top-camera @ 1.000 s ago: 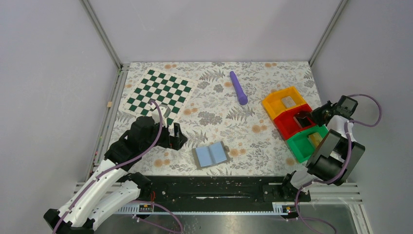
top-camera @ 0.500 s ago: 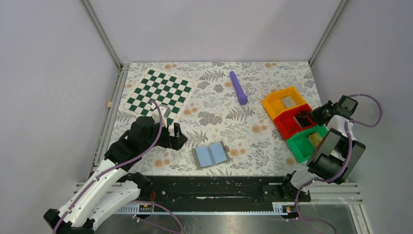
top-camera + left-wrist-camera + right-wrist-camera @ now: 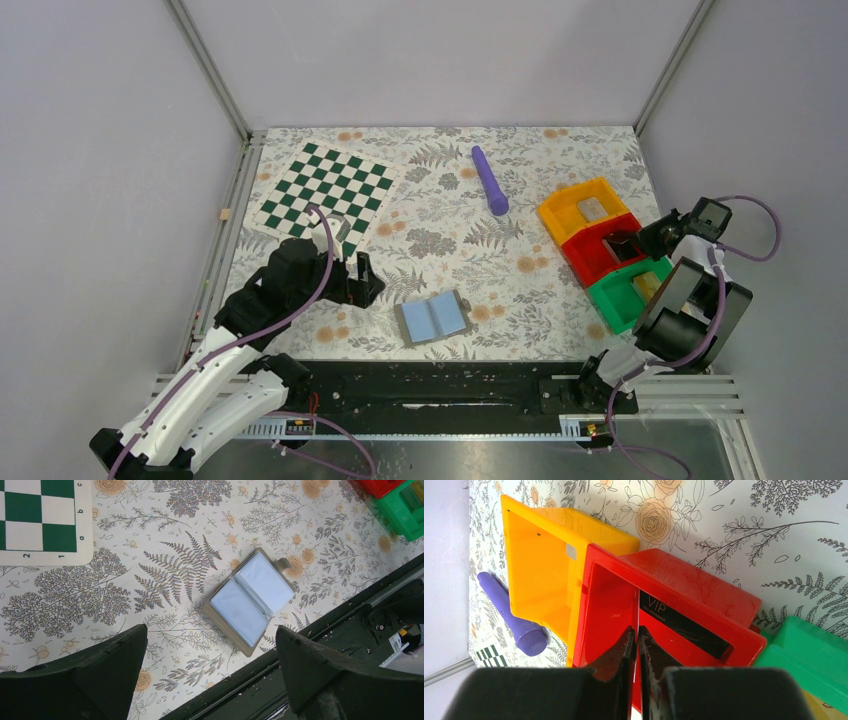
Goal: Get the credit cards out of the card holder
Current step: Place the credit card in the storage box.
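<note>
The card holder (image 3: 433,318) lies open on the flowered table near the front edge, its light blue inner faces up; it also shows in the left wrist view (image 3: 252,600). No card shows in it. My left gripper (image 3: 365,280) is open and empty, just left of the holder (image 3: 210,630). My right gripper (image 3: 652,238) is shut over the red bin (image 3: 590,262). A thin card edge runs between its fingers (image 3: 636,645). A dark credit card (image 3: 684,625) marked VIP stands inside that bin (image 3: 609,605), meeting that edge.
An orange bin (image 3: 570,200) holding a grey card (image 3: 592,208) and a green bin (image 3: 620,305) holding a yellowish card (image 3: 645,288) flank the red one. A purple cylinder (image 3: 490,180) lies at the back. A chessboard mat (image 3: 325,188) lies at the back left.
The right arm's elbow has shifted slightly; the gripper stays over the red bin. The left arm and the card holder have not moved.
</note>
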`<state>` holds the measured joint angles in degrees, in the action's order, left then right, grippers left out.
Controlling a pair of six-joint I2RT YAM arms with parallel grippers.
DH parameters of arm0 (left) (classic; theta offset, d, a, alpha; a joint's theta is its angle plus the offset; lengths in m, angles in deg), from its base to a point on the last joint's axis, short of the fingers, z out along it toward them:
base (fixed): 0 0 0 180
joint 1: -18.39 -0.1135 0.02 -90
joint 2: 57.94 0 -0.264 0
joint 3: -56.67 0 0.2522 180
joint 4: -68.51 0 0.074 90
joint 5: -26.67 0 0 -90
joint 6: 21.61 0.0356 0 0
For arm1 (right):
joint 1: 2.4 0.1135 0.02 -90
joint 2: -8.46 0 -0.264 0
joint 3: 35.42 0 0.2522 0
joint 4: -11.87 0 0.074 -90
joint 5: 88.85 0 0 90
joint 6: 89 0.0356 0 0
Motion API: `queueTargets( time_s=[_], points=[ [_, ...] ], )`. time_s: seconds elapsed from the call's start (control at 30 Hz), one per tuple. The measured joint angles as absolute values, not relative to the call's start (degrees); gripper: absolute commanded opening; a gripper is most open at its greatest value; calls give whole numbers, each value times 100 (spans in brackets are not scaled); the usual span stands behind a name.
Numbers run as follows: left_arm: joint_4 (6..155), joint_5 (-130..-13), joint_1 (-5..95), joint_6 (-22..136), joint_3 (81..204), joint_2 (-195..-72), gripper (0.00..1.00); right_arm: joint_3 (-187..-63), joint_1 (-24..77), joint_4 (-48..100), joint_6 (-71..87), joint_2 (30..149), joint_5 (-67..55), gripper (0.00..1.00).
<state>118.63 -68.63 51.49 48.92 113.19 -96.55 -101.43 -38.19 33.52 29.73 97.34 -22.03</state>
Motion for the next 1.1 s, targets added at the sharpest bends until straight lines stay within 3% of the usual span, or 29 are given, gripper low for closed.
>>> queueTargets(
  time_s=[0.23,0.6,1.1],
  points=[
    [11866,-6863,5149,4892,11319,-9611,99,-10185,-3819,3417,2971,9734,-2157,17],
    [11861,-6867,5149,4890,11319,-9558,99,-10239,-3819,3570,2892,9734,-1983,6],
    [11863,-6867,5149,4890,11319,-9561,99,-10265,-3867,3618,2857,9734,-1991,4]
  ],
)
